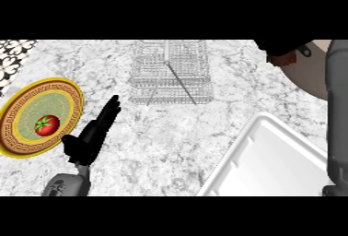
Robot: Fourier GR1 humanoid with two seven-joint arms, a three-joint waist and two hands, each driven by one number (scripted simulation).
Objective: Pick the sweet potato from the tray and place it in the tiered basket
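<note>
The grey-veined marble table fills the view. On it, at the lower right, sits the white tray, set at a slant with one corner pointing toward the middle of the table. The right forearm runs up the right edge of the view, crossing over the tray's far side.

The wire tiered basket stands at the top centre, well apart from the tray. At the left edge lies a round plate with a gold, key-patterned rim (it looks taller than wide from this angle).

The left hand shows at the lower left, just beside the plate. Its fingers are straight and pressed together, pointing up toward the basket, with the thumb standing out toward the plate; it holds nothing.

The right hand is at the top right, to the right of the basket and beyond the tray. Its fingers are curled round the sweet potato, of which only a small reddish-brown patch shows beneath them. A pale rounded shape lies just behind; what it is I cannot tell.

A red tomato with a green stem rests in the middle of the plate.
</note>
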